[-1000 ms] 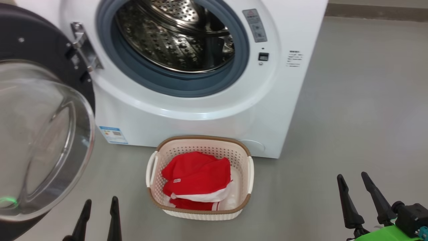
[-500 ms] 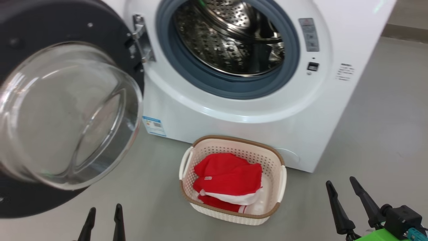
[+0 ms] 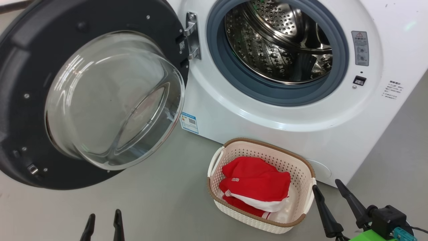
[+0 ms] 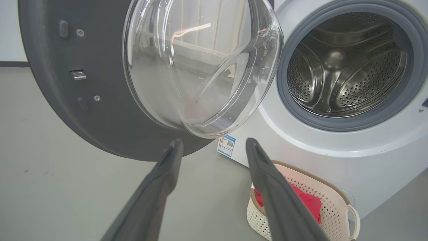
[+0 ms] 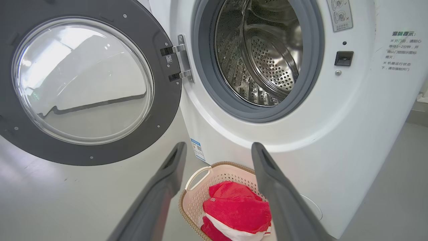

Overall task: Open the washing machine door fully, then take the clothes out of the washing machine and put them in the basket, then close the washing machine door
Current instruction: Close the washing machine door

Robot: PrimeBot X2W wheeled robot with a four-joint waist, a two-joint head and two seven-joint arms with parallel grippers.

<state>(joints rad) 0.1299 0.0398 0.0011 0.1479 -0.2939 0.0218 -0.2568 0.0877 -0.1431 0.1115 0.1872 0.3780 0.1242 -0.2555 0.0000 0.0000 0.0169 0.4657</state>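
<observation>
Red clothes (image 3: 257,182) seen in basket (image 3: 267,145), drum (image 3: 277,43) empty. Nothing held: left tool (image 3: 104,214), right tool (image 3: 327,184) spread wide. Next, washing machine door (image 3: 20,110) best pushed at black rim, opposite hinge (image 3: 192,36).

One washing machine (image 3: 301,134), with one steel drum (image 3: 277,43), one round door (image 3: 20,100) at the drum's 9 o'clock and one blue sticker (image 3: 189,122) at its 7 o'clock. One basket (image 3: 267,144) on the floor (image 3: 150,201), holding one heap of red clothes (image 3: 257,180); how many garments make it up cannot be told. One left claw (image 3: 104,214) and one right claw (image 3: 326,184), two in all, each with two dark fingers (image 4: 160,187).
</observation>
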